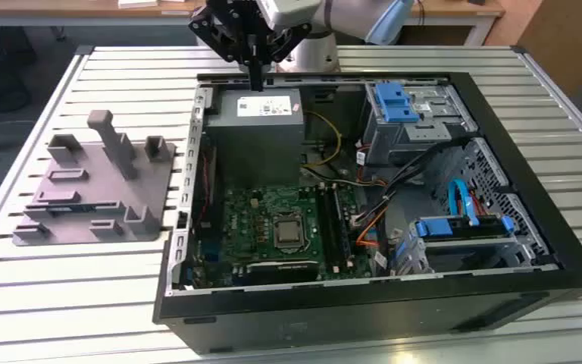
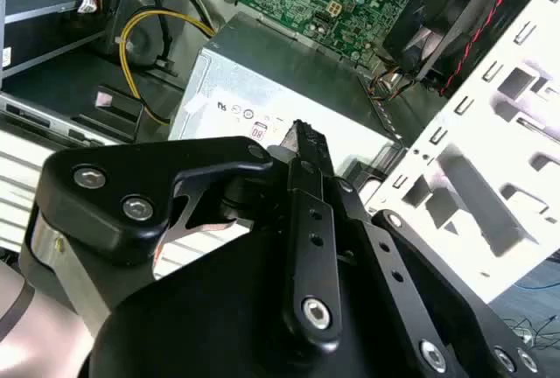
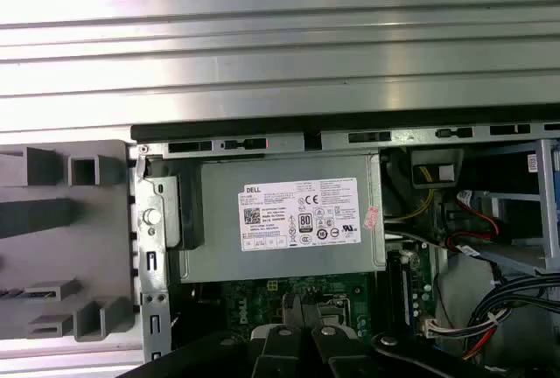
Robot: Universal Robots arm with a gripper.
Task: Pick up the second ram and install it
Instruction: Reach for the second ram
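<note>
Gripper (image 1: 257, 85): hovered above grey power box (image 1: 258, 125); jaws were together.
Ram: place could not be told; possibly the dark sliver (image 2: 296, 133) at the jaw tips.
Risk: a weak pinch could have dropped it into the case (image 1: 372, 303).

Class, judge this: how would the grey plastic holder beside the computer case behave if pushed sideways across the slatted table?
The grey holder probably slides rather than tips: its flat base is wide. It looks like stiff, light plastic. The table has ridged slats that may snag its edge.
</note>
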